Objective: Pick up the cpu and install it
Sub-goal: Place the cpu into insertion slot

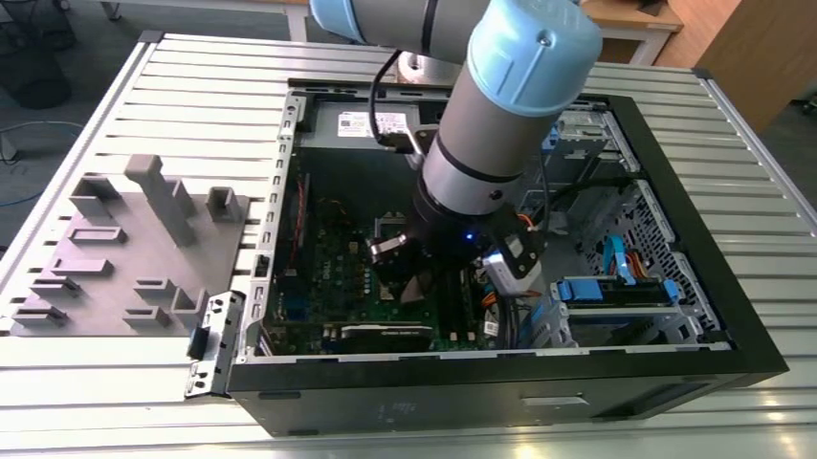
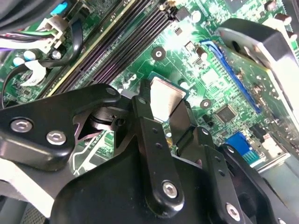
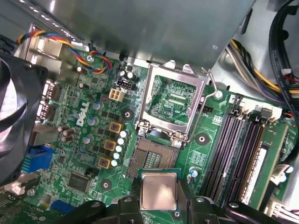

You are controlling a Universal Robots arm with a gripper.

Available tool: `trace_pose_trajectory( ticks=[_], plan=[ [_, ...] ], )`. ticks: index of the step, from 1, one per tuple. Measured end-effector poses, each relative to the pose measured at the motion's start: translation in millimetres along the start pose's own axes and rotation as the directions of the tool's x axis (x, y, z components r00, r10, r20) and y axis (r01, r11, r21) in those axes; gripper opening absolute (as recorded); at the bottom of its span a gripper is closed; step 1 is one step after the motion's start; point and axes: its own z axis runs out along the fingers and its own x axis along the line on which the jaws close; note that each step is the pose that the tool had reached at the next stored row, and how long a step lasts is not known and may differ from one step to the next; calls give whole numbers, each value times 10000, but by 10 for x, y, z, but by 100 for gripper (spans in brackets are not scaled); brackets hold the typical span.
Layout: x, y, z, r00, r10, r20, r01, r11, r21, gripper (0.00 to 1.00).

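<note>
The cpu [image 3: 159, 190] — flat, dull-silver square — clamped in black gripper [image 3: 159, 198].

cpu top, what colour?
The cpu top is dull silver with a thin green edge; clearest in the first wrist view.

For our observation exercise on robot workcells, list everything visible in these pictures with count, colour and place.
table: one, silver, under everything
computer case: one, black, on the table
block fixture: one, grey, exterior view's left of case
circuit board: one, green, inside case
socket frame: one, silver, open on board
memory slots: four, black, on board
cpu: one, silver, in the tool
arm: one, grey-blue, reaching into case
tool: one, black, shut on cpu
</note>
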Motion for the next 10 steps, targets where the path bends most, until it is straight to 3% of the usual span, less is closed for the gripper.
trace_pose_trajectory(
  ticks=[10],
  plan=[
    [96, 42, -19, 9988, 428, 230, -428, 9991, -23, 41]
  ],
)
